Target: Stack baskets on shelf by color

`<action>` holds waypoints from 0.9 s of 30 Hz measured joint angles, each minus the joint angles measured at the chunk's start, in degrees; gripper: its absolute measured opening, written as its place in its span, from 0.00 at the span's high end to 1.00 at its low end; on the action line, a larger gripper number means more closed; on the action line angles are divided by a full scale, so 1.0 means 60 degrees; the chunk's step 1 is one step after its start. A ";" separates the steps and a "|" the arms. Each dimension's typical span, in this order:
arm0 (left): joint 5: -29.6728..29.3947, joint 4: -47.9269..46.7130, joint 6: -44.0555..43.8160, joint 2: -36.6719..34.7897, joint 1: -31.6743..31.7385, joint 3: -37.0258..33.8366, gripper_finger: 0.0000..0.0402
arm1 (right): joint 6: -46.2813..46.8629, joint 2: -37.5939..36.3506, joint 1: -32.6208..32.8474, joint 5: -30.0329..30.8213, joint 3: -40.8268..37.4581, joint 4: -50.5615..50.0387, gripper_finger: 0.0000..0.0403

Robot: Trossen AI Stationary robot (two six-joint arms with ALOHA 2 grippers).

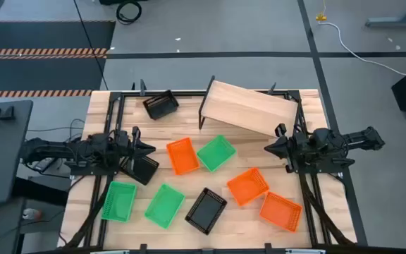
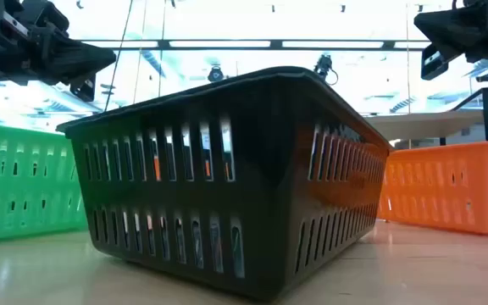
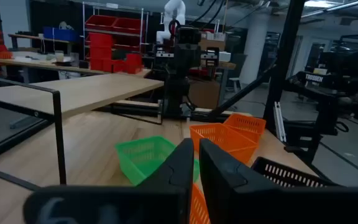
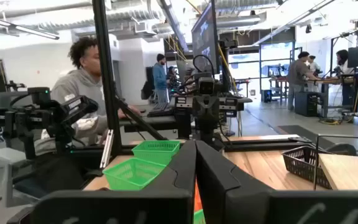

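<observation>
Baskets lie scattered over the counter (image 1: 101,106), none yet on the shelf (image 1: 249,107), which stands empty and skewed at the far edge: 3 orange (image 1: 182,155), 3 green (image 1: 216,152), and 3 black ones, 1 (image 1: 161,104) beside the shelf, 1 (image 1: 206,209) under the left claw, 1 near the front. Both arms hover clear, the left claw (image 1: 149,149) and right claw (image 1: 268,149) each pinched narrow, holding nothing. The skewed shelf could make a placed basket overhang and slip; the closely packed centre baskets risk being nudged.

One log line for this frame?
shelf: empty | baskets: all on table | left hand: shut, idle | right hand: shut, idle
</observation>
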 joint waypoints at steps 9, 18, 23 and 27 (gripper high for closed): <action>0.0000 0.0003 0.0004 0.0000 -0.0002 0.0002 0.93 | 0.0003 0.0000 -0.0002 0.0000 0.0000 0.0000 0.96; 0.0000 0.0000 0.0004 0.0000 -0.0001 0.0002 0.91 | 0.0000 0.0000 0.0002 0.0000 0.0000 0.0000 0.96; 0.0000 0.0000 0.0002 0.0000 -0.0001 0.0001 0.92 | 0.0000 0.0000 0.0002 0.0000 0.0000 -0.0002 0.96; 0.0000 0.0000 0.0000 0.0000 0.0001 0.0002 0.93 | 0.0000 0.0003 0.0002 0.0000 0.0003 0.0000 0.96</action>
